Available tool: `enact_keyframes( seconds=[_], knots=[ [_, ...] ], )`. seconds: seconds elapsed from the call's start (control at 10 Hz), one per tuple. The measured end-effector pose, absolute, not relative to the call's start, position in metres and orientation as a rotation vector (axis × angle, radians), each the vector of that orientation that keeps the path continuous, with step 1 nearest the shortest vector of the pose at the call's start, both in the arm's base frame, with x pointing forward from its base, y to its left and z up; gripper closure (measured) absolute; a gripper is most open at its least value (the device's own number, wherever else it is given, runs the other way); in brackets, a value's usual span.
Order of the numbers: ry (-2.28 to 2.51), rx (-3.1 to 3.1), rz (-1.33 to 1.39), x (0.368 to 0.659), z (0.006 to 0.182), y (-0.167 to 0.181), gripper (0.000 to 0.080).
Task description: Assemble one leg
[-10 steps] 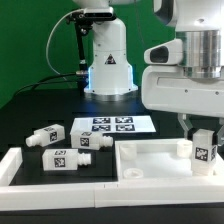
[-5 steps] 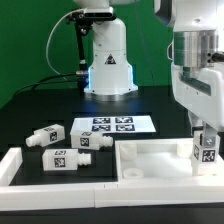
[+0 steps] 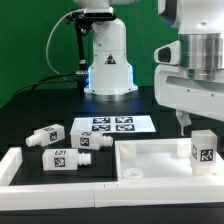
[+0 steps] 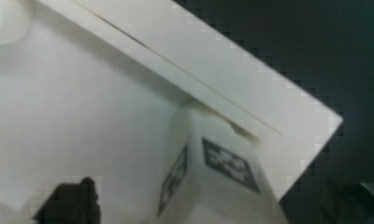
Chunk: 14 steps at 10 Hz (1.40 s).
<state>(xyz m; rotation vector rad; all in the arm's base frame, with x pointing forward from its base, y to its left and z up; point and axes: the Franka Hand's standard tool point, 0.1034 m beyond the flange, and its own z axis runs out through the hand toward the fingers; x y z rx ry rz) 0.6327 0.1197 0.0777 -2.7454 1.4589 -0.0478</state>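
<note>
Dark table point(image 3: 30, 110): leg point(image 3: 202, 150) upright on panel point(image 3: 150, 160), below hand point(image 3: 196, 124).

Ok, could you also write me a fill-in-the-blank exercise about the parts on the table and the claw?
1. At the exterior view's left of the panel lie ___ loose legs.
2. The leg on the panel's corner stands ___.
3. The marker board shows ___ tags.
4. The claw holds ___.

Missing words: three; upright; four; nothing.
</note>
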Motion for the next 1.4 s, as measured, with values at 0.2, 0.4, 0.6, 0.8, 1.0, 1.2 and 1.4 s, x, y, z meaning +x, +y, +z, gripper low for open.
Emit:
enact_keyframes(
  seconds=[0.2,0.4,0.6,0.8,1.0,1.2,1.4],
  knots=[
    [1.261,-2.864,-0.054,0.63,0.081,0.127,0.0157],
    [1.012,-2.97,-0.061,0.631,0.081,0.125,0.015],
    [0.433,-3.117,-0.088,0.636,0.079,0.119,0.015],
    [0.152,-3.153,-0.085,0.641,0.074,0.105,0.015],
    [0.181,-3.153,-0.086,0.641,0.074,0.105,0.016],
    [0.245,-3.147,-0.087,0.641,0.074,0.105,0.0487],
    [0.481,-3.113,-0.086,0.641,0.074,0.106,0.0515]
  ],
)
